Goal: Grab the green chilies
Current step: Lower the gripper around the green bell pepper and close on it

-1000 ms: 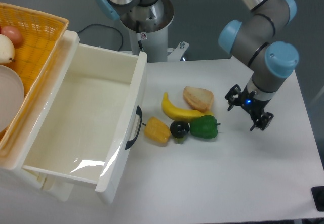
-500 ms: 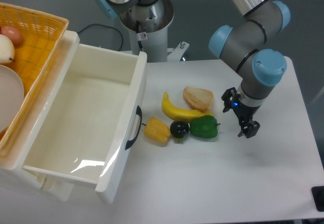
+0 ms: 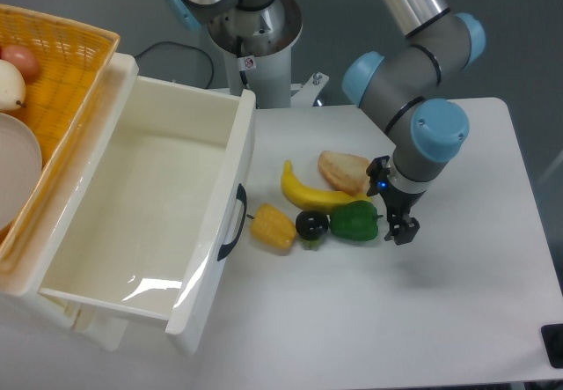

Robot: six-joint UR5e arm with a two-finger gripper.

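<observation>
My gripper (image 3: 393,211) hangs just to the right of the green chilies (image 3: 354,221) on the white table (image 3: 457,320), its dark fingers pointing down, parted and holding nothing. The green chilies lie touching the small black fruit (image 3: 311,224) on their left, with the banana (image 3: 310,196) just behind and a piece of bread (image 3: 344,172) beyond. The white drawer (image 3: 158,214) stands open to the left.

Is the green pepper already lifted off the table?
No, the green chilies lie on the white table beside the black round fruit, with the gripper just to their right and not around them.
</observation>
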